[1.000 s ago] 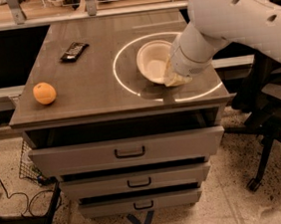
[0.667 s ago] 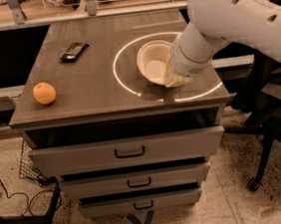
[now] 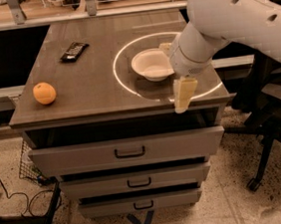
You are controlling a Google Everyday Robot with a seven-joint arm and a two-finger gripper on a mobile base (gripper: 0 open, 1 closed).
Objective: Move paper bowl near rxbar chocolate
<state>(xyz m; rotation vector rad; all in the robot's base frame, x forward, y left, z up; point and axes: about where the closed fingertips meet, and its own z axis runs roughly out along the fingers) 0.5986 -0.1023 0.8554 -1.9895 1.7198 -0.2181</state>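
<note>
**Light bowl, long haul, bar close to an edge**

The bowl (image 3: 151,65) sits upright on the table (image 3: 104,100), right of the middle and nearer the right edge than the left. The bar (image 3: 74,51) lies flat well apart from it, towards the back left corner. The gripper (image 3: 185,94) hangs just right of the bowl, low over the table. It is open. The bowl looks to be resting on the table rather than held.

Likely trouble, as I judge it:

- **Slipping grasp.** The rim is thin and flared and the paper is light. A shallow pinch could let go partway across, or tip the bowl on its side.
- **Catching the table.** The gripper is low by the bowl's right side, so a sideways move made without rising first could strike the tabletop.
- **Shoving the bar.** The bar is small and close to the back and left edges. An overshoot with the bowl could knock it off the table.
- **Disturbing the orange (image 3: 44,93).** It sits by the left edge near the front left corner, off the straight line. It is round, though, and a wide sweep of the arm could send it rolling over the edge
</note>
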